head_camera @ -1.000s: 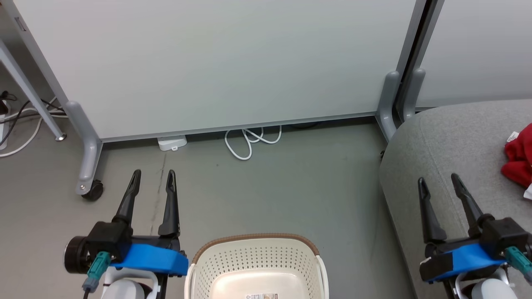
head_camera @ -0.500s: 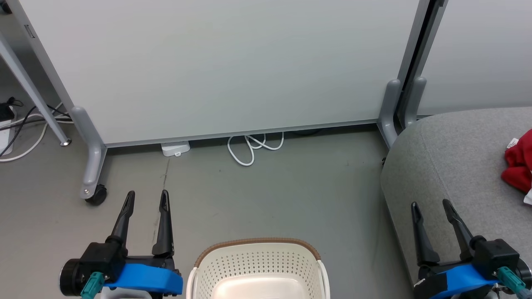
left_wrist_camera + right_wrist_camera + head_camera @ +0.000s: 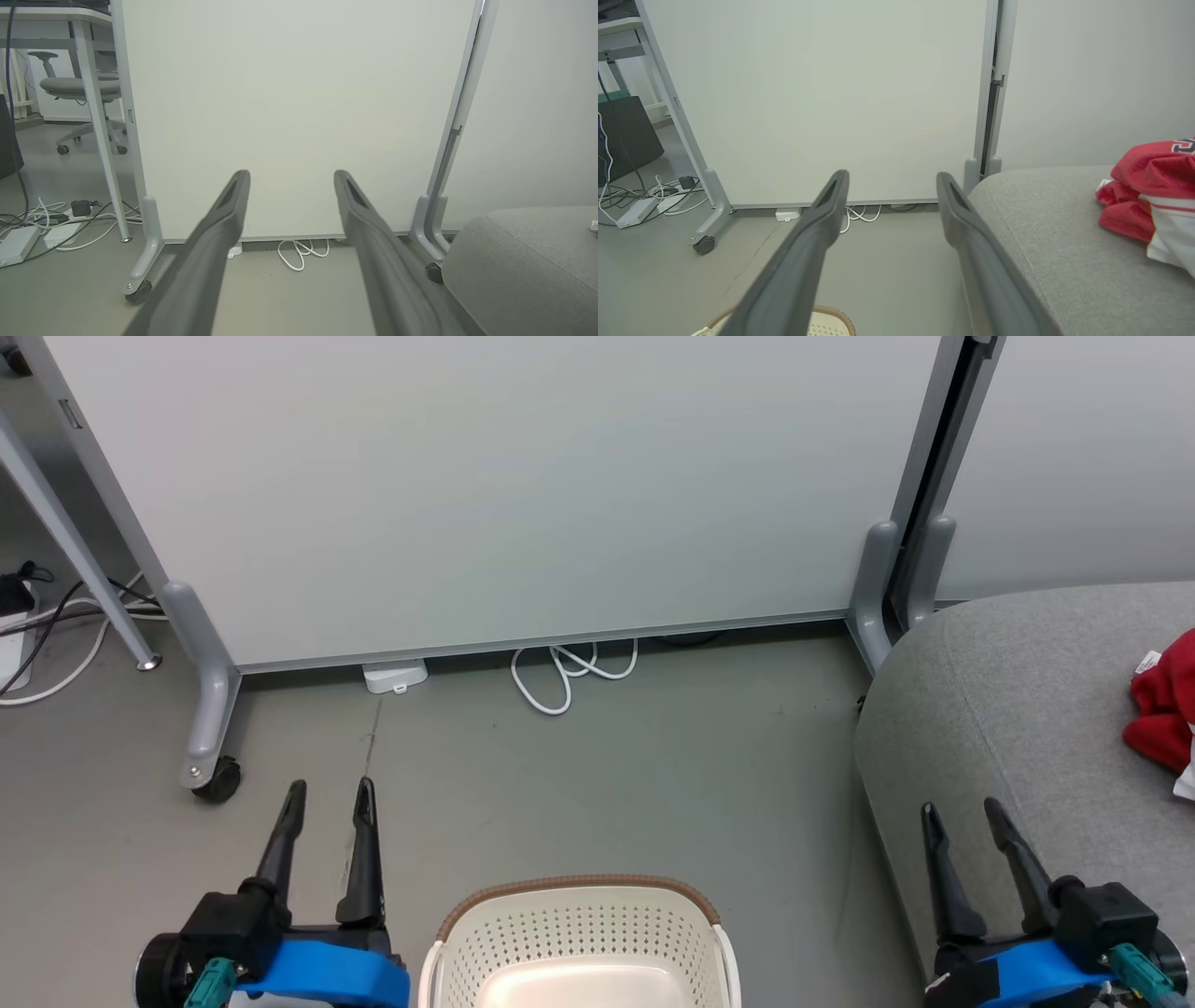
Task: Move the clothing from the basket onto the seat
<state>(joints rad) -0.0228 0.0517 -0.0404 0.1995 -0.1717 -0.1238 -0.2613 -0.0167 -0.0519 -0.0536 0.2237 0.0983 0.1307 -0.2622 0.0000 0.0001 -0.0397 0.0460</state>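
The cream basket (image 3: 579, 919) with its brown rim stands on the floor at the bottom centre; the part of its inside that shows holds no cloth. Red and white clothing (image 3: 1167, 709) lies bunched on the grey seat (image 3: 1018, 709) at the right edge, also visible in the right wrist view as clothing (image 3: 1153, 186) on the seat (image 3: 1045, 233). My left gripper (image 3: 330, 789) hangs open over the floor left of the basket. Above the seat's front left edge, my right gripper (image 3: 962, 810) is open. Both hold nothing. The basket rim (image 3: 831, 311) peeks in below the right fingers.
A white partition panel (image 3: 504, 485) on grey wheeled feet (image 3: 210, 775) stands behind. A white cable loop (image 3: 569, 667) and a small white box (image 3: 396, 676) lie at its base. Cables and a desk leg (image 3: 65, 532) are at far left. An office chair (image 3: 74, 93) shows beyond.
Both grippers have sunk toward the bottom of the head view, staying open. The whole picture also shifted down slightly, so the camera moved.
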